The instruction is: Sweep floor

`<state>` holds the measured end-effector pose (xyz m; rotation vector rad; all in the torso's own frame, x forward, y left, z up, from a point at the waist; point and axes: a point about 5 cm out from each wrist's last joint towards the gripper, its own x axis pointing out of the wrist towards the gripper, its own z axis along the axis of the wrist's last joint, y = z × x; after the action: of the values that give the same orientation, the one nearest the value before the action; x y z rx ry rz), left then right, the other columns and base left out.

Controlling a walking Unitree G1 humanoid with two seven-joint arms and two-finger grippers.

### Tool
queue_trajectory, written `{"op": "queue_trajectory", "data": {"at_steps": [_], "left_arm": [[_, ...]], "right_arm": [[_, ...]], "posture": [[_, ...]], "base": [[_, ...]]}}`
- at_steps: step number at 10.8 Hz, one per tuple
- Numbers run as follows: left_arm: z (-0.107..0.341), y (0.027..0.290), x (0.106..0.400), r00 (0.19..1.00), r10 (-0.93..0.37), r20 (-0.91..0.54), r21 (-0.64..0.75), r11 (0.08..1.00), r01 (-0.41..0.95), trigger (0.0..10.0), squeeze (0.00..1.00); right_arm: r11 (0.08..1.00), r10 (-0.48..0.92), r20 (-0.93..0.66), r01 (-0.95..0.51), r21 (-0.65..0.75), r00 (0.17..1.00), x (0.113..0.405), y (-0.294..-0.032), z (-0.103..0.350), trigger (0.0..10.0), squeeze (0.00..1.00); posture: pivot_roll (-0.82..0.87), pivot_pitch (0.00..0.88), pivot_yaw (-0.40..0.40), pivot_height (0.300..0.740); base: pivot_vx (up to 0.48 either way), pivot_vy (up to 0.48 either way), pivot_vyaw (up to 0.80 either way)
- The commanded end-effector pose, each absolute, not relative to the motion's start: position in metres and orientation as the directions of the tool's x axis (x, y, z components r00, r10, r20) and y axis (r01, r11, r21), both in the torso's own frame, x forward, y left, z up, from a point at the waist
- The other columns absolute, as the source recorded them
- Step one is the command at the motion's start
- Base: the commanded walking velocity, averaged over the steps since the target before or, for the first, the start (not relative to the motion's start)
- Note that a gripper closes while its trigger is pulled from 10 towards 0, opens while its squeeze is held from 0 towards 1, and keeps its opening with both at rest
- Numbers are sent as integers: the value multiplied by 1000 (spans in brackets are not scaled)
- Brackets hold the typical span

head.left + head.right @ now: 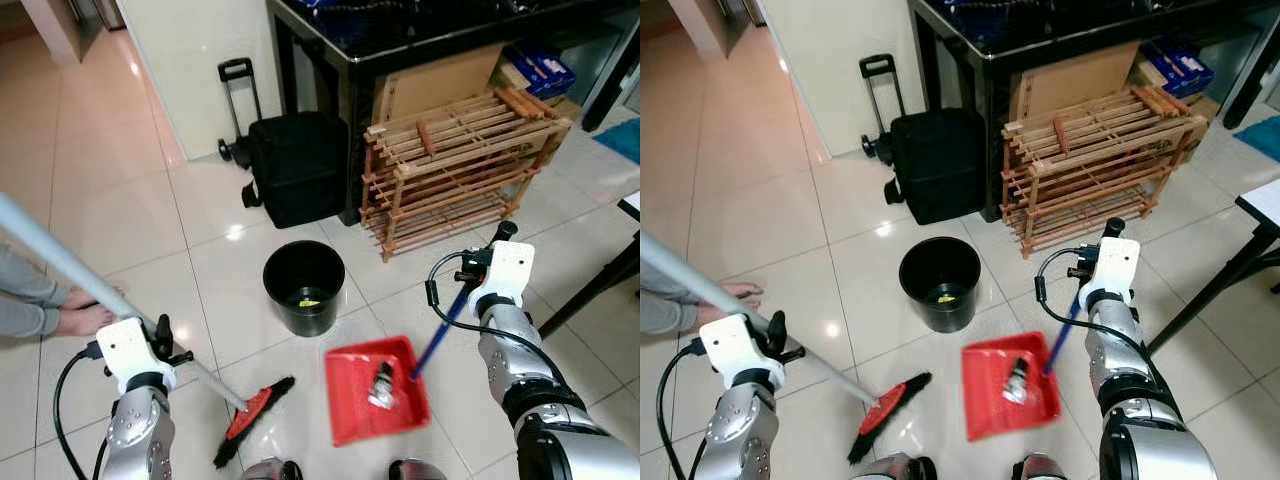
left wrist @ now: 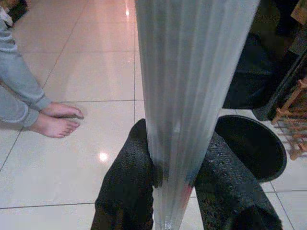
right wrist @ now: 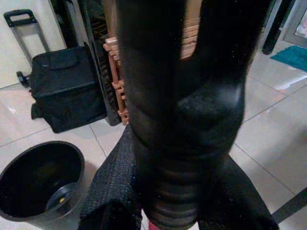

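While I've got both arms busy, quick rundown from my left eye: my left pincer [image 1: 160, 335] is clamped on the broom [image 1: 150, 330], partway down its long pale pole, with the red-and-black brush head [image 1: 255, 420] resting on the tile floor [image 1: 120, 200] just left of the red dustpan [image 1: 375, 390]. My right pincer [image 1: 478, 268] holds the dustpan's blue handle [image 1: 440, 335] near its top end. The pan sits flat on the floor and has a small grey clump of debris [image 1: 383, 385] in it. Just beyond it stands a black bucket [image 1: 304, 285] with something small and yellowish at the bottom, otherwise it looks empty.

The right eye shows the same layout, plus a person's bare feet [image 1: 735, 295] off to my left, well apart from the brush.

On my left wrist cam the ribbed pole [image 2: 192, 96] sits squeezed between my two textured fingers [image 2: 127, 187]. My guess is it's light and stiff but kind of slick, so a long lever like that could twist in the grip. Holding lower down should give better control.

My right wrist cam shows the dark grip end of the dustpan handle [image 3: 177, 120] pinched between the fingers, bucket [image 3: 41, 177] nearby. Plastic pan, probably light, should tip easily over the bucket.
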<state>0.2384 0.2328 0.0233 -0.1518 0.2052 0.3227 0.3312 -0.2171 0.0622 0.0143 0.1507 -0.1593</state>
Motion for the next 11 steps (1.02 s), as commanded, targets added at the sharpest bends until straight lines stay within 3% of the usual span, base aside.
{"op": "queue_trajectory", "data": {"at_steps": [1, 4, 11], "left_arm": [[17, 235, 237, 920, 290, -262, -99, 941, -325, 10000, 0], [-13, 236, 238, 873, 226, -432, -47, 961, -272, 10000, 0], [-19, 228, 246, 875, 194, -444, -50, 969, -241, 10000, 0]], "right_arm": [[988, -153, -119, 156, 17, 981, 336, -215, 70, 10000, 0], [989, -145, -121, 148, 20, 982, 337, -212, 70, 10000, 0], [992, -124, -69, 126, 23, 990, 352, -205, 90, 10000, 0]], "posture": [[-108, 79, 95, 740], [-118, 76, 93, 740], [-131, 66, 93, 740]], "base": [[0, 0, 0], [0, 0, 0], [0, 0, 0]]}}
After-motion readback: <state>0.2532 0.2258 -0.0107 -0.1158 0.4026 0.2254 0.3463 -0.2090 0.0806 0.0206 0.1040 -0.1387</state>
